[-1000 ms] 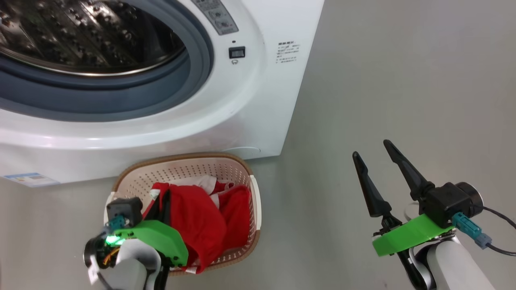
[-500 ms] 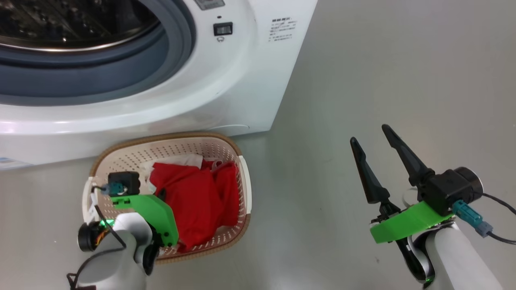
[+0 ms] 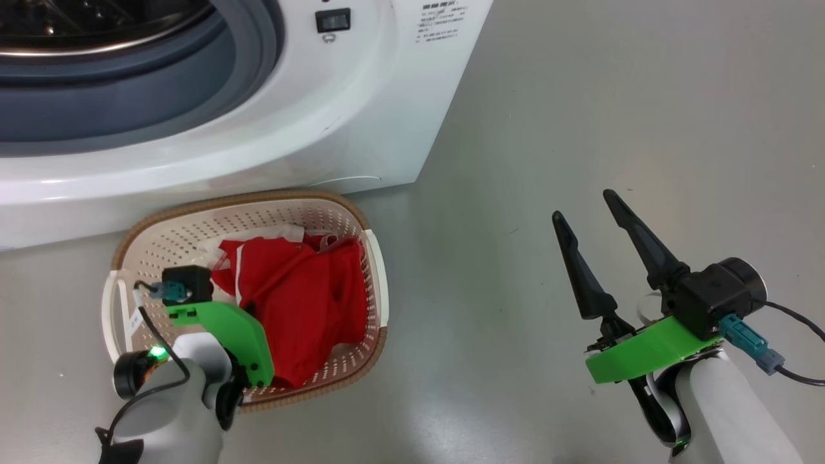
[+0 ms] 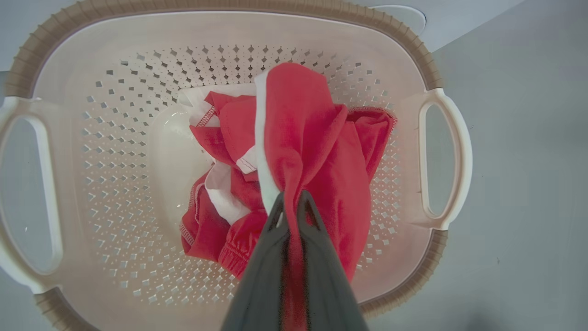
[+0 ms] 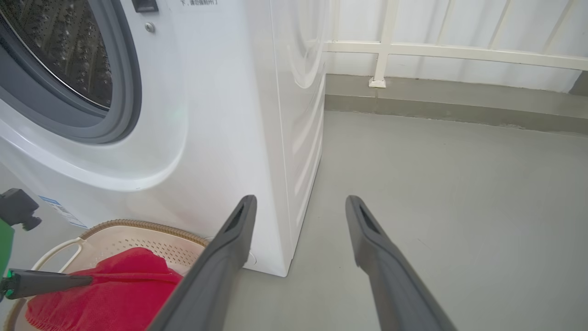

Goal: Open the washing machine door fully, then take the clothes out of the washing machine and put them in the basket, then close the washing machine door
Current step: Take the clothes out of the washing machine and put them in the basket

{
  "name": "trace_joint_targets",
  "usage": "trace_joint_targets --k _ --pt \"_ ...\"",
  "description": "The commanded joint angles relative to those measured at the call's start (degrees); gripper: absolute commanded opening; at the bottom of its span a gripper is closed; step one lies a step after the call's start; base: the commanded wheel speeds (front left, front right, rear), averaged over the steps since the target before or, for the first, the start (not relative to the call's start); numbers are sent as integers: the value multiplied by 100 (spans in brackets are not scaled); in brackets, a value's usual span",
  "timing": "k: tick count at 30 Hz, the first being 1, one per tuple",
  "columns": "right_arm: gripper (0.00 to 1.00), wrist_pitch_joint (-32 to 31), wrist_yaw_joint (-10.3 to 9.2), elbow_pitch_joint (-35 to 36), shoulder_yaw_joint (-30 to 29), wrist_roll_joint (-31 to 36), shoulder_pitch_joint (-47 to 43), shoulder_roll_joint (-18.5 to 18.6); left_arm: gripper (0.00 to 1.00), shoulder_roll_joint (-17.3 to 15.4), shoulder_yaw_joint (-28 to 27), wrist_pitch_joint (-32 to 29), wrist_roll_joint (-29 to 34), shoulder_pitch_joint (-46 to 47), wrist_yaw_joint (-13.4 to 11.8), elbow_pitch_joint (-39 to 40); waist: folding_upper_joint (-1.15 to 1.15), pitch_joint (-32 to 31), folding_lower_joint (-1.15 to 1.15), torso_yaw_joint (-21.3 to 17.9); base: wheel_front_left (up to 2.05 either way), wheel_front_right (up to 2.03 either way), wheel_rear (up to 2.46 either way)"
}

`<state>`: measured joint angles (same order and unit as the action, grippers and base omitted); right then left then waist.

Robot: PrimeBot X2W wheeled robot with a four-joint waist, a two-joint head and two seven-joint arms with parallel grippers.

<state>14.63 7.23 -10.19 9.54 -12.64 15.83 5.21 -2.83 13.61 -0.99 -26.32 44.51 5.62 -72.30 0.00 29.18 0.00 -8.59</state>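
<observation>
Basket count first: one basket [image 3: 245,196] with two side handles [image 4: 448,156], sitting on the grey floor [image 3: 612,96] right up against the front of the one washing machine [image 3: 361,116]. Two grippers, two dark fingers each. The clothes [image 3: 303,303] are harder. It's a bright red heap with white bits mixed in, and I honestly can't split it into a number of pieces.

The left gripper [image 4: 290,200] is above the basket pointing down into it. Its fingers are pinched tight on a fold of red fabric with a white stripe along its edge, and the rest of that piece drapes down onto the heap. The right gripper [image 3: 583,205] is way off to the right over bare floor, spread wide, nothing in it.

Versus a second ago: everything in the head view has slid up and to the left, so that's the camera moving, not the stuff. What really changed is the red piece. Back then its bottom edge looked to hang over the near rim of the basket, and now all the red sits inside the walls. The left pinch is the same and the right one is just as wide.

Looks-wise: the basket is cream plastic full of little holes, a rounded rectangle with a brown woven-look rim. The machine is white, and its opening shows a grey rubber ring [image 3: 193,77] around a shiny perforated drum [image 3: 97,19].
</observation>
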Motion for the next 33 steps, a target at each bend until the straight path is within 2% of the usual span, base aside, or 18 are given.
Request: trace_joint_targets --k 1,3,4,6,7,8,24,31,33 --pt "100 37 25 142 83 -44 74 28 0 -168 -82 7 -43 39 45 32 0 -2 0 11 0 0 0" --pt "100 37 25 129 91 -36 80 27 0 -160 -47 25 -36 54 54 0 0 -12 0 26 0 0 0" --pt "100 37 25 121 99 -36 86 28 12 -157 -30 46 -30 57 55 -13 0 -23 0 34 0 0 0" --pt "100 37 25 111 120 -42 95 37 44 -146 6 103 -20 67 61 -32 0 -45 0 53 0 0 0" --pt "100 37 25 102 126 -44 92 44 84 -137 21 154 -20 68 65 -38 0 -70 0 67 0 0 0" --pt "100 37 25 92 132 -46 84 51 100 -129 40 225 -15 67 70 -40 0 -96 0 80 0 0 0" --pt "100 37 25 -67 94 -32 -72 91 100 -37 108 1394 -220 -265 127 116 0 -804 0 341 0 0 0" --pt "100 37 25 -139 7 8 -159 86 100 -37 54 1583 -267 -505 142 577 0 -1109 0 431 0 0 0" --pt "100 37 25 -153 -17 15 -192 90 100 -96 24 1593 -185 -614 77 930 0 -1199 0 461 0 0 0"
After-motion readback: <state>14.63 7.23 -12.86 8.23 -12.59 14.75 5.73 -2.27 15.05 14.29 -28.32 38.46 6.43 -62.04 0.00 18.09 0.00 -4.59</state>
